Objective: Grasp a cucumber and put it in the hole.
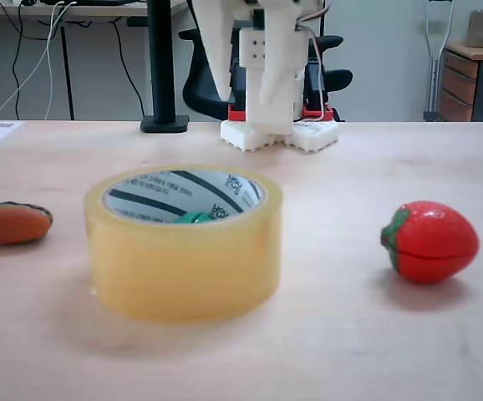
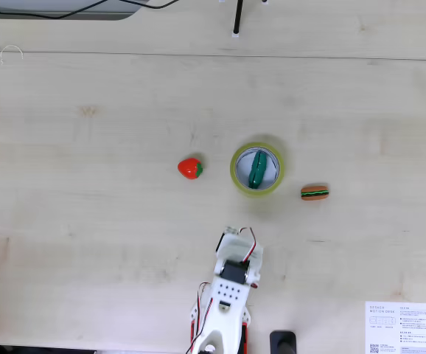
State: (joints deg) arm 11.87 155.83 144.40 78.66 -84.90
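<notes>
The dark-green cucumber (image 2: 258, 168) lies inside the hole (image 2: 248, 158) of the yellowish tape roll (image 2: 235, 174), seen from above in a fixed view. In the low fixed view only a green sliver of the cucumber (image 1: 194, 218) shows over the near wall of the roll (image 1: 183, 259). My gripper (image 2: 233, 234) is drawn back near the arm's base, well away from the roll and holding nothing. It hangs over the far table edge (image 1: 262, 104) in the low view. Its jaws are open, but whether they are moving is not clear.
A red strawberry toy (image 1: 429, 241) (image 2: 190, 168) sits on one side of the roll, and an orange toy with dark edges (image 1: 9, 223) (image 2: 315, 192) on the other. A printed sheet (image 2: 404, 327) lies at the table corner by the arm's base.
</notes>
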